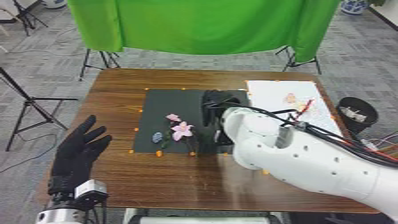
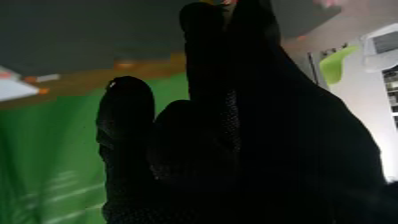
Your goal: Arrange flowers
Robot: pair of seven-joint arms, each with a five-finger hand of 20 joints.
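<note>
- We judge the step in hand to be setting or adjusting a stem beside the blooms; we should come down softly from above, so that our right hand doesn't sweep the larger pink flower aside.
- We can't tell whether that hand, over the dark mat just right of the flowers, grasps a stem or nothing.
- Our left hand is best kept out of the way, released and empty, its fingers partly curled, by the table's left side.
- We count two pink flowers, the smaller pink flower lying farther from us, and one blue-grey bloom to their left, all on the mat.
- We count one mat and one white sheet.
</note>
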